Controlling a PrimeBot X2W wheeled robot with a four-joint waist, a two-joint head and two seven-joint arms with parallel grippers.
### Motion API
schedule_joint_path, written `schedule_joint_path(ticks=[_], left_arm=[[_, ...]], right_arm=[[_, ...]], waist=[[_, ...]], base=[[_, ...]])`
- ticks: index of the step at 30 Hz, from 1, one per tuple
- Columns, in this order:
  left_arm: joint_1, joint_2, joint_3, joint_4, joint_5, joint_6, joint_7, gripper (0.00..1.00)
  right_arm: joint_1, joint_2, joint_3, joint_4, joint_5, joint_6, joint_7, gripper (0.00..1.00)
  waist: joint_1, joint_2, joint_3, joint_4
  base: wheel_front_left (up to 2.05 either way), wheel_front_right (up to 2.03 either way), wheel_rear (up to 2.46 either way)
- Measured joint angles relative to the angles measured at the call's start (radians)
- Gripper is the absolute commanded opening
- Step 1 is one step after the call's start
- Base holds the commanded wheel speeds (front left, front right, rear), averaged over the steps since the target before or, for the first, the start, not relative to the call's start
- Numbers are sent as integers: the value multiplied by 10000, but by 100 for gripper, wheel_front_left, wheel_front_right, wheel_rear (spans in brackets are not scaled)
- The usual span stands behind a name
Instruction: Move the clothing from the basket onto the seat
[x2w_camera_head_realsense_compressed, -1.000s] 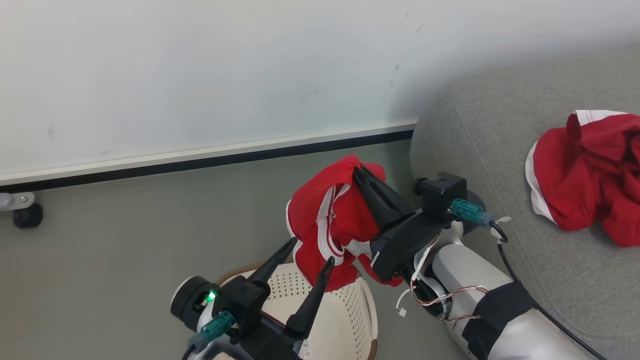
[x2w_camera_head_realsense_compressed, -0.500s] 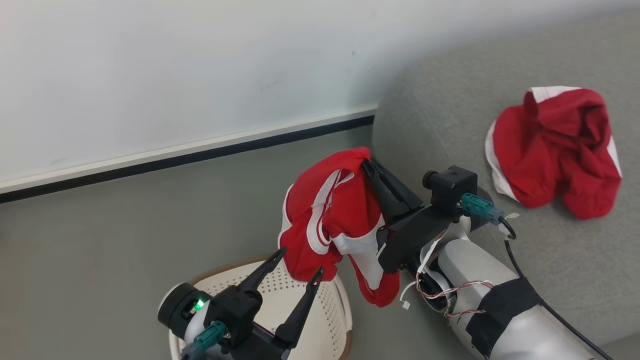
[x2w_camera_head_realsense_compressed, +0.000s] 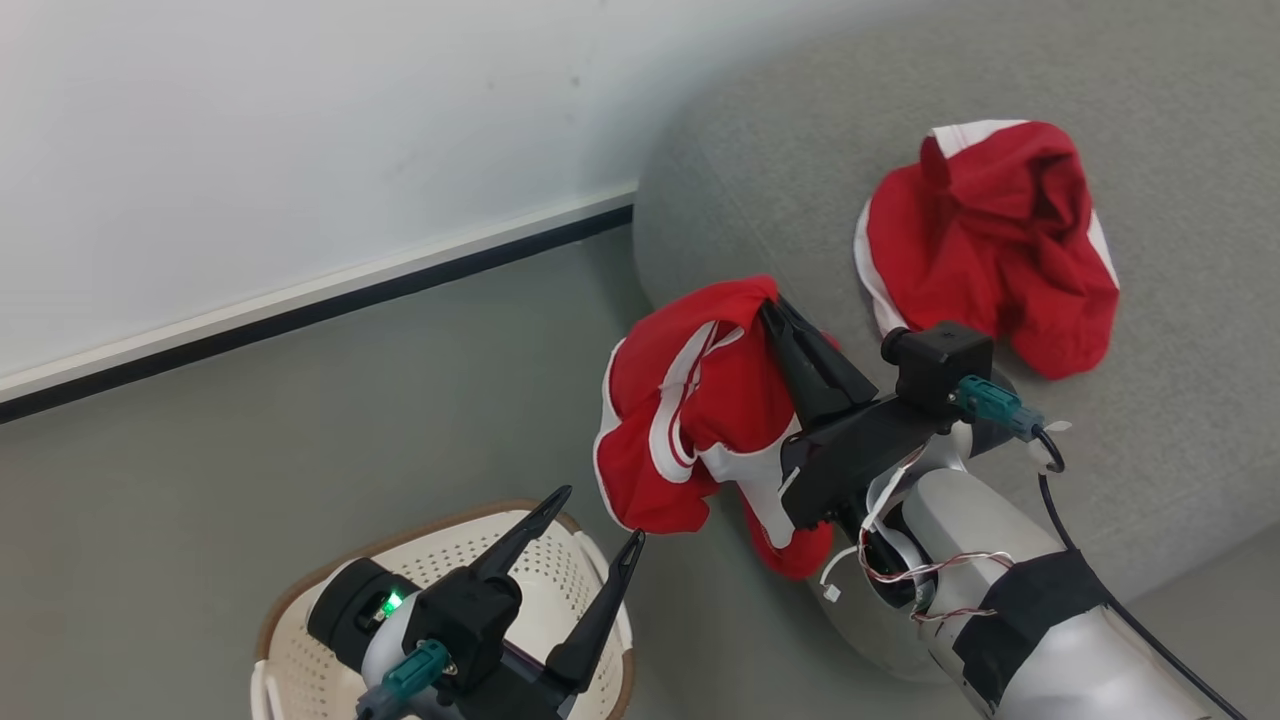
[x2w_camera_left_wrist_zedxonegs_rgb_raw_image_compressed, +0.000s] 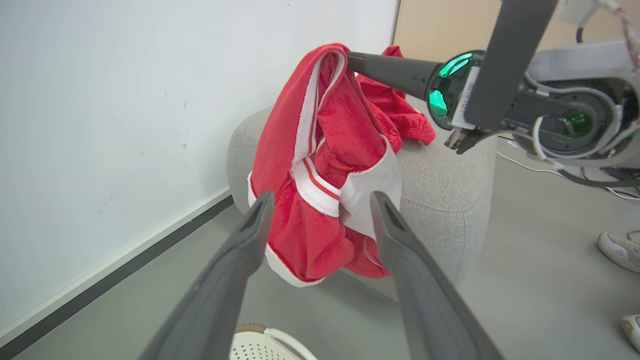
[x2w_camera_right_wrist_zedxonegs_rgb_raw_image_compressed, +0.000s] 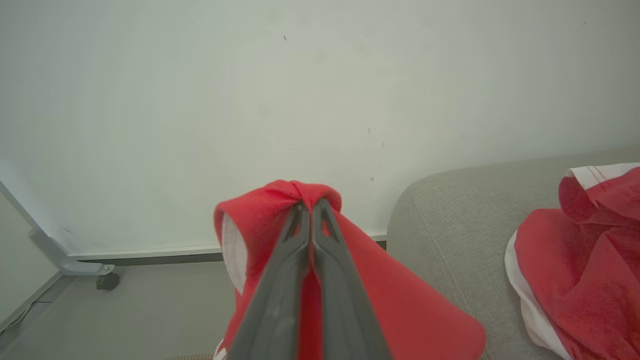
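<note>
Two red, white-striped garments: hanging garment (x2w_camera_head_realsense_compressed: 690, 420) droops bunched from right gripper (x2w_camera_head_realsense_compressed: 772, 302), clamped on it, beside the seat's (x2w_camera_head_realsense_compressed: 760, 170) left end; crumpled garment (x2w_camera_head_realsense_compressed: 990, 240) lies on the seat. Spread and empty, left gripper (x2w_camera_head_realsense_compressed: 601, 514) sits over the basket (x2w_camera_head_realsense_compressed: 440, 545).

Held garment (x2w_camera_head_realsense_compressed: 690, 420), in right pincer (x2w_camera_head_realsense_compressed: 772, 302): bright red, white stripes, white panel. Loose garment (x2w_camera_head_realsense_compressed: 990, 240), beyond right pincer: red, white edging. Seat (x2w_camera_head_realsense_compressed: 1150, 120): grey woven fabric. Basket (x2w_camera_head_realsense_compressed: 300, 670), under left pincer (x2w_camera_head_realsense_compressed: 600, 514): cream-white, rows of small holes, brown rim. Pincer fingers: black.
</note>
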Motion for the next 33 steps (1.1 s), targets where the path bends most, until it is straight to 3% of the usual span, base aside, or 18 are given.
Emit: schedule_joint_path(ticks=[19, 28, 33], left_arm=[[-251, 186, -46, -288, 107, -2, 261, 100], [-448, 226, -69, -384, 161, -10, 395, 100], [-637, 238, -132, -408, 163, -17, 464, 100]], right_arm=[[128, -414, -1212, -748, -100, -441, -4, 0], [-57, -704, -1875, -970, -194, -531, -4, 0], [-729, -1170, -2460, -1005, -236, -608, -4, 0]], waist=[[-2, 0, 596, -1306], [-1, 0, 900, -1526], [-1, 0, 1044, -1488]], base=[[0, 0, 0], [0, 0, 0], [0, 0, 0]])
